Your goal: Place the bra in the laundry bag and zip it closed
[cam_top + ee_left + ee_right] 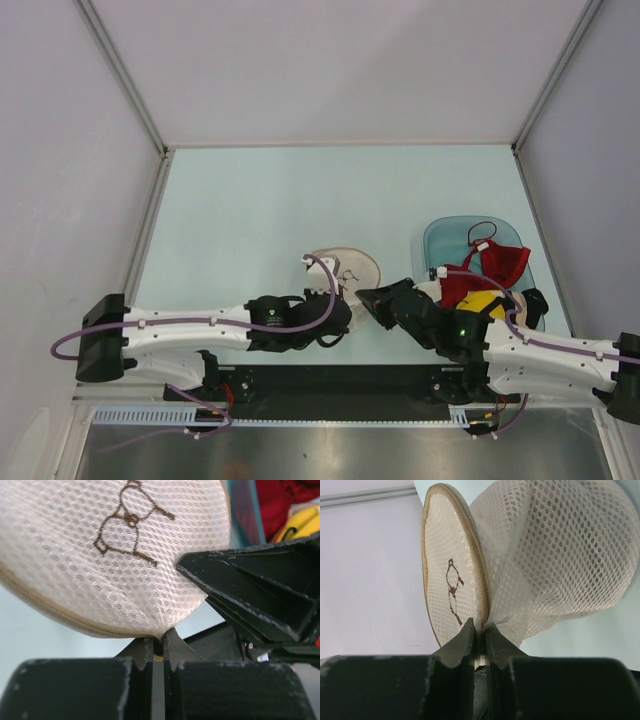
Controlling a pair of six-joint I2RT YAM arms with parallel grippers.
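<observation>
The cream-white mesh laundry bag (356, 268) lies at the table's near middle, between my two grippers. My left gripper (340, 300) is shut on its near rim; in the left wrist view the jaws (159, 642) pinch the mesh edge by the zip, under the dark logo (127, 522). My right gripper (368, 297) is shut on the bag's rim from the right; in the right wrist view (480, 627) the fingers clamp the zip seam between the logo face (451, 575) and the bulging mesh half (560, 555). The taupe bra is not in view.
A translucent teal basket (440, 240) stands at the right, holding a red bra (495, 265) and a yellow-and-black garment (482, 305). Grey walls enclose the pale table (260, 210) on three sides. The right gripper's black finger (255, 585) crosses the left wrist view.
</observation>
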